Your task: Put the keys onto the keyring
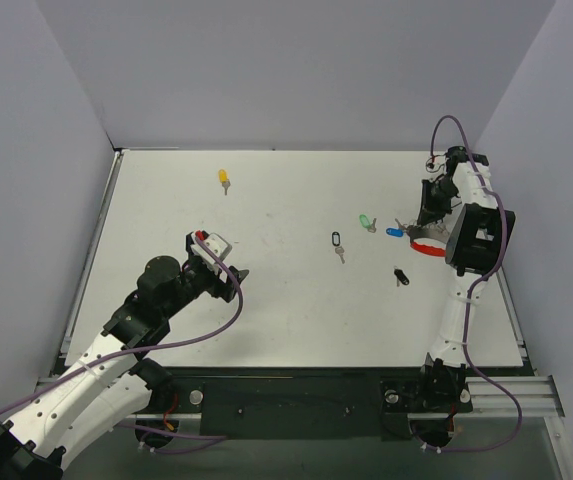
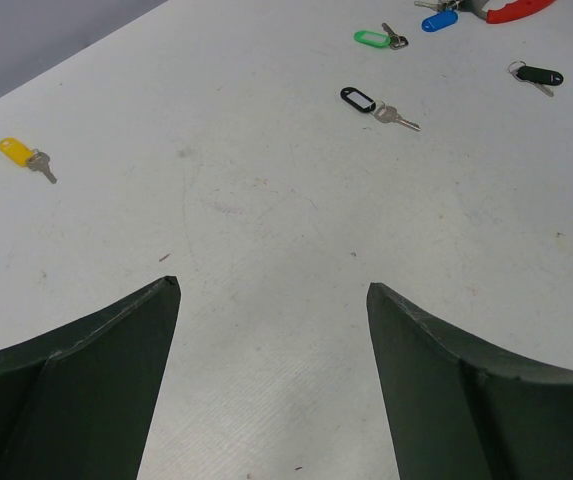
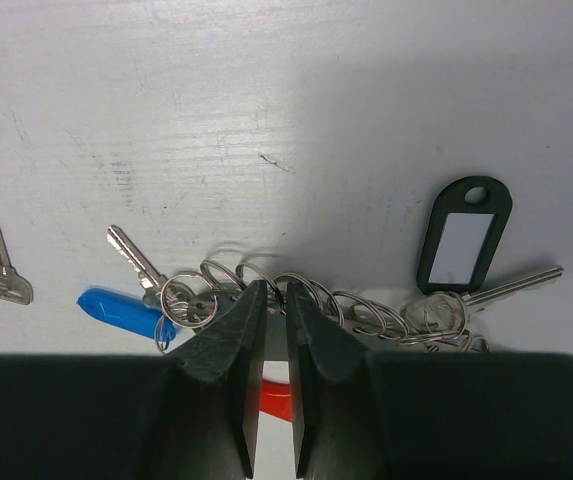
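The keyring (image 1: 426, 247) is a thin red loop at the table's right, carrying a row of silver rings (image 3: 366, 310). My right gripper (image 3: 276, 290) stands over that row, its jaws nearly together with one silver ring between the tips, not yet pinched; red loop (image 3: 274, 400) shows in the slit. A blue key (image 3: 121, 310) lies touching the row's left end. A green key (image 1: 367, 221), a black key (image 1: 400, 275) and a yellow key (image 1: 223, 178) lie loose. My left gripper (image 2: 272, 290) hovers open over bare table at centre left, holding nothing.
A black-outlined key tag (image 3: 463, 235) with a silver key lies at the right end of the ring row. A second such tag (image 1: 337, 243) with its key lies mid-table. Grey walls enclose the white table (image 1: 266, 320) on three sides.
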Tool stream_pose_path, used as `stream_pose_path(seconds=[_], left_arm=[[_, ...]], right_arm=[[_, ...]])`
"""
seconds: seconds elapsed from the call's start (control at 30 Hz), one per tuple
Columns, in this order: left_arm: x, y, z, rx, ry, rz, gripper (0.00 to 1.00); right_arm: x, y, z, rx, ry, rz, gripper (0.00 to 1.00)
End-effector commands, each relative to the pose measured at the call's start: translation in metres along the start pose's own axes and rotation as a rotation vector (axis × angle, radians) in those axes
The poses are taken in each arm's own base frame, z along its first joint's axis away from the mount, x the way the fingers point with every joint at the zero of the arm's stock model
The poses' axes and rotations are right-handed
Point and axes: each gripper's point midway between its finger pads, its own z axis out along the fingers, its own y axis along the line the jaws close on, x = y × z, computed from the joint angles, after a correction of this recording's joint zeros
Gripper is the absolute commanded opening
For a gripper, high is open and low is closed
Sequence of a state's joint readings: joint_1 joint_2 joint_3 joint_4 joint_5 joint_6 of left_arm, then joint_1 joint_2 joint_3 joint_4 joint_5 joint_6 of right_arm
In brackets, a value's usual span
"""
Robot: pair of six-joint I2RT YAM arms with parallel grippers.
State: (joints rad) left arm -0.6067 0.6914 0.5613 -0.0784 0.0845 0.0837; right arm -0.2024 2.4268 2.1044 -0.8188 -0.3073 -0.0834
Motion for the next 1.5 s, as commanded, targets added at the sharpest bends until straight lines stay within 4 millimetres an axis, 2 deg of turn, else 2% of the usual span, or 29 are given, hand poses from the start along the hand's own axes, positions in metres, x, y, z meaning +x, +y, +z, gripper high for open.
stream_pose_path(seconds=[0.0,0.6,1.0,1.47], left_arm=[[-0.013,0.001,0.0,0.002,-0.051,0.01,0.86],[-0.012,0.0,0.001,0.007,-0.05,0.009,0.86],[-0.013,0.0,0.0,0.009,-0.051,0.009,0.86],[-0.013,0.0,0.0,0.008,-0.051,0.012,0.86]], right_arm=[[-0.014,0.007,-0.042,0.007,-0.076,-0.024,0.11],[-0.011,0.001,-0.032,0.036,-0.059,-0.004,0.1],[-0.008,0.01,-0.023,0.015,-0.039,-0.016,0.1],[-0.006,0.002,-0.019,0.053,-0.028,0.001,0.11]])
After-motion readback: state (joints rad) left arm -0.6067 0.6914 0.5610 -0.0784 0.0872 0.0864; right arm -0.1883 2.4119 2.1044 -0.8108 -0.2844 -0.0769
